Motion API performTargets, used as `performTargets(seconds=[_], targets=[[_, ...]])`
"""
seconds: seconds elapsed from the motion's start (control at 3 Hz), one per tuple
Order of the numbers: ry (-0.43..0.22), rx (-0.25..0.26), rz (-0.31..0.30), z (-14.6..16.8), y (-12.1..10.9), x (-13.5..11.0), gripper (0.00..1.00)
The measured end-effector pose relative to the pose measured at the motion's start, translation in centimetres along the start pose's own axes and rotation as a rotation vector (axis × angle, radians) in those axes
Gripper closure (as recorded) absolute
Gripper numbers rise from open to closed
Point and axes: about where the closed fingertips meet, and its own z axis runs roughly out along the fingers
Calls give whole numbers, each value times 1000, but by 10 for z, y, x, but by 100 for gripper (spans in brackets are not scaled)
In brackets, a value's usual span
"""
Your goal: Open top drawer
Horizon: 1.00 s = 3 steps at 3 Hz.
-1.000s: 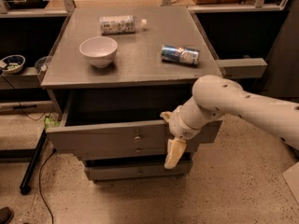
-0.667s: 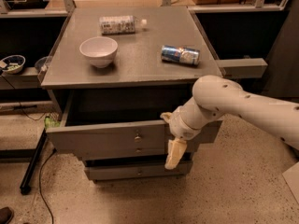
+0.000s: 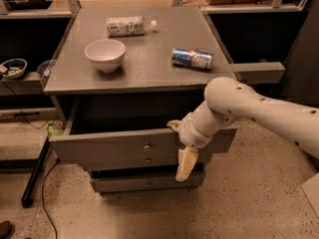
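— At the cabinet [image 3: 149,81] front, where's the gripper [image 3: 179,151]?
— I see it against the top drawer [image 3: 109,149], right of its knob [image 3: 146,146]. Fingers [image 3: 185,166] apart: one at the top edge, one hanging down. The drawer stands partly out.

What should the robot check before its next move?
1. Top drawer pulled out: ok, it is open.
2. Gripper off the knob: ok, it hangs at the drawer front, right of the knob.
3. Gripper empty: ok.
4. Bowl upright on the cabinet top: ok.
5. Can and bottle steady: cannot tell; both lie on their sides.
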Motion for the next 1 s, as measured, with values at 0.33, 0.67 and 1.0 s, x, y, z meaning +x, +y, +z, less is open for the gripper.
performTargets(seconds=[0.33, 0.67, 1.0], targets=[[-171, -78, -32, 2, 17, -9, 0], [-272, -116, -70, 0, 34, -14, 0], [-324, -143, -77, -1, 46, -17, 0]])
